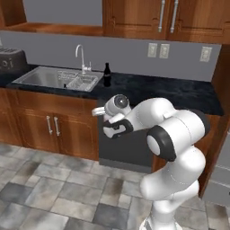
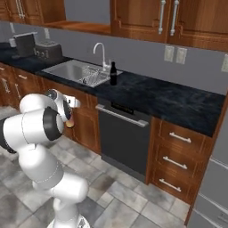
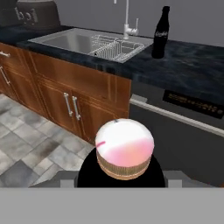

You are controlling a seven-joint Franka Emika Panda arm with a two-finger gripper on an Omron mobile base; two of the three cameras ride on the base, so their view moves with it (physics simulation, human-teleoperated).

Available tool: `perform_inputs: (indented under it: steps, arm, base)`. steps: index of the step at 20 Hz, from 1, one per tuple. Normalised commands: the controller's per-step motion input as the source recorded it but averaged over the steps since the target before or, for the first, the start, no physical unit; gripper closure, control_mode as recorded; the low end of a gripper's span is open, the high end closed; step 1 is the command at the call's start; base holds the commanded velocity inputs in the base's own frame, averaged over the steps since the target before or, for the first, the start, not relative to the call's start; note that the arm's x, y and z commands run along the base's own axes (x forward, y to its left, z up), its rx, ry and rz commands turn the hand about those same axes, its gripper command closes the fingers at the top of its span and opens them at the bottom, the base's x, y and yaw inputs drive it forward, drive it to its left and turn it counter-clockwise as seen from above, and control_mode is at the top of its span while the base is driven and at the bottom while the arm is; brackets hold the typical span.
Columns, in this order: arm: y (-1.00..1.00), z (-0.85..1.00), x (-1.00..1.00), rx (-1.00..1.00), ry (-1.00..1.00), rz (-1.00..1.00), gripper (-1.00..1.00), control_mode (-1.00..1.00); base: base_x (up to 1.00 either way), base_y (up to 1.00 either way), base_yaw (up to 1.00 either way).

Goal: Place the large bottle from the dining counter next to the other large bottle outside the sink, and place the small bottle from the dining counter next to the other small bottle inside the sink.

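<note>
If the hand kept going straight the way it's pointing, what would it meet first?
Probably the dishwasher front or the counter edge just above it; depth is hard to judge. The hand holds a bottle with a pinkish cap, aimed right of the sink.

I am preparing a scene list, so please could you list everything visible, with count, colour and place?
bottle: one, dark, upright on counter right of sink
held bottle: one, pink-white cap, black body, in gripper
sink: one, steel, set in counter
rack: one, wire, inside sink's right side
faucet: one, silver, behind sink
toaster: one, grey, counter left of sink
dishwasher: one, dark, under counter
outlets: three, pale, back wall
gripper: one, dark, before dishwasher, holding held bottle
</note>
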Motion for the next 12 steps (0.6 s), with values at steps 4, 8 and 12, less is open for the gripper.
perform_inputs:
  steps: [4,8,12]
  arm:
    - [0.0,0.0,0.0,0.0,0.0,0.0,1.0,1.0]
    - [0.0,0.0,0.0,0.0,0.0,0.0,1.0,1.0]
    - [0.0,0.0,0.0,0.0,0.0,0.0,1.0,1.0]
  base:
    - [0.68,0.47,-0.27]
    - [0.79,0.41,-0.25]
    - [0.72,0.41,-0.25]
